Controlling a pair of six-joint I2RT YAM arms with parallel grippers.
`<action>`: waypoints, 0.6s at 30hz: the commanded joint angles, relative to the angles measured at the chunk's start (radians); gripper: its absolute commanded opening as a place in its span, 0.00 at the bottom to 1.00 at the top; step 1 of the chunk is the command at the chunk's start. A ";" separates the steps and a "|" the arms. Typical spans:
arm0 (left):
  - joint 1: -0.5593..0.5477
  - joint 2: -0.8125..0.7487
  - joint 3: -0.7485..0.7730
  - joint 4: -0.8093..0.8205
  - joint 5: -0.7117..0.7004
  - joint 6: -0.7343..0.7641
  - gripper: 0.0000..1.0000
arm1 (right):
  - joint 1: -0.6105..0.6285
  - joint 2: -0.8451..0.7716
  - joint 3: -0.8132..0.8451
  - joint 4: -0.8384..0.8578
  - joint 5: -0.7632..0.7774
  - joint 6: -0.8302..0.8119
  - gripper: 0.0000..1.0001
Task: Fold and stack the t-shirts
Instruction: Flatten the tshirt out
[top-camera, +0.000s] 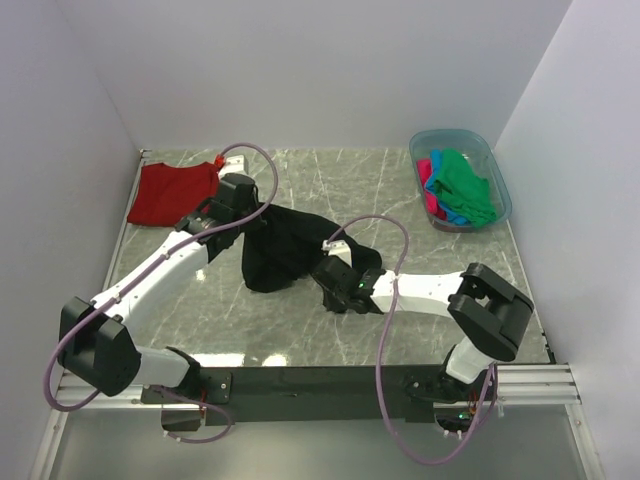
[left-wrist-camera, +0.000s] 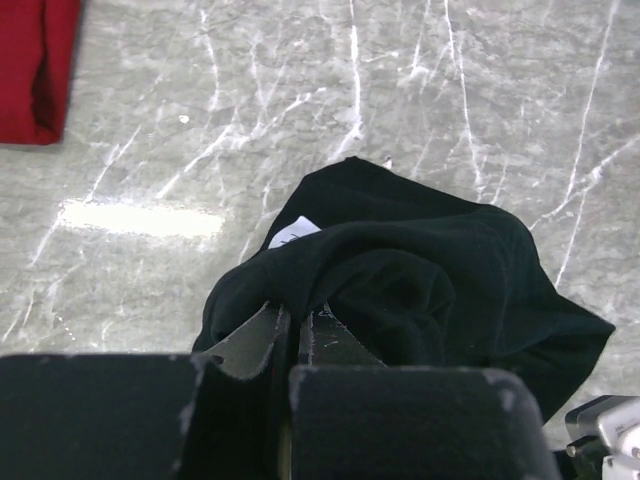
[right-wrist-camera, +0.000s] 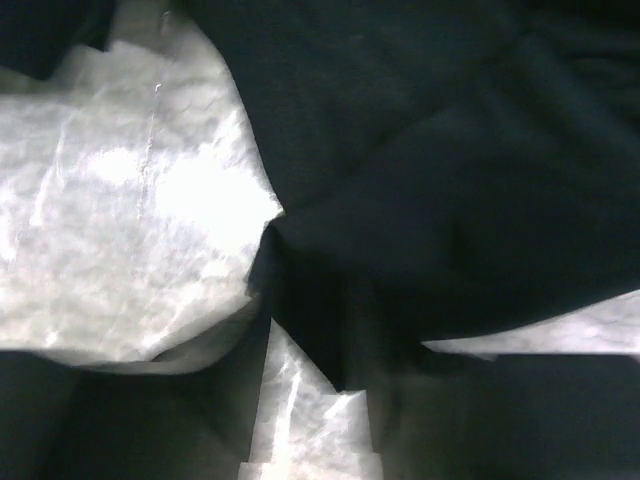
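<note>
A limp black t-shirt (top-camera: 285, 250) is bunched on the table (top-camera: 400, 190), pinched near its label (left-wrist-camera: 293, 232) by the left gripper (left-wrist-camera: 297, 320). The right gripper (right-wrist-camera: 310, 410) is spread at its edge. Corners are judged the best hold.

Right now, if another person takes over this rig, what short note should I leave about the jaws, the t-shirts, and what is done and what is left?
Left gripper: jaws shut on the bunched black t-shirt, near its white label.
Right gripper: jaws apart, a corner of the black t-shirt between them, not yet clamped.
Red t-shirt: flat at the far left of the table, apparently folded.
Green shirt, pink shirt, blue shirt: crumpled in the tub, far right.
Done: at most the red one.
Left: spread and fold the black one, fold the three in the tub, stack all.
</note>
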 joint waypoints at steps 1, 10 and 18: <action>0.025 -0.057 -0.006 0.035 0.002 0.022 0.00 | 0.000 0.048 0.011 -0.024 0.034 0.019 0.30; 0.119 -0.139 0.075 -0.005 0.036 0.052 0.01 | -0.083 -0.211 0.155 -0.260 0.258 -0.071 0.00; 0.201 -0.201 0.310 -0.074 0.096 0.098 0.01 | -0.193 -0.570 0.439 -0.415 0.410 -0.220 0.00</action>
